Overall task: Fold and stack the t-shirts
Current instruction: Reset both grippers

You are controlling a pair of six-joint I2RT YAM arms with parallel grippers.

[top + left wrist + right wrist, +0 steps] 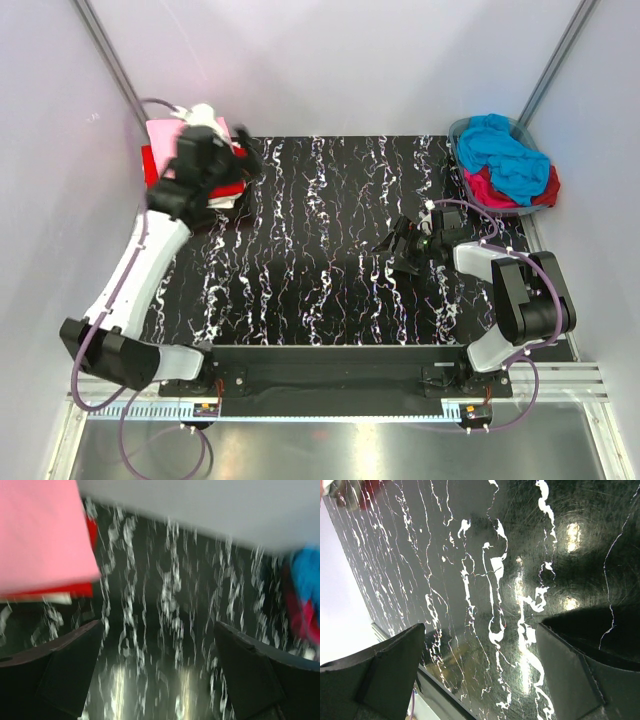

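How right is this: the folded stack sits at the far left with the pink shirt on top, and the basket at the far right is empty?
One point is wrong. The basket is not empty: a blue shirt and a magenta shirt lie crumpled in it, as the top view shows. The rest holds: the stack sits at the far left with the pink shirt on top.

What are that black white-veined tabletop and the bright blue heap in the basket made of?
The black white-veined tabletop looks like glossy marble-patterned laminate or stone: it mirrors lamps. The bright blue t-shirt looks like soft matte cloth, wrinkled and slumping in the grey-rimmed basket.
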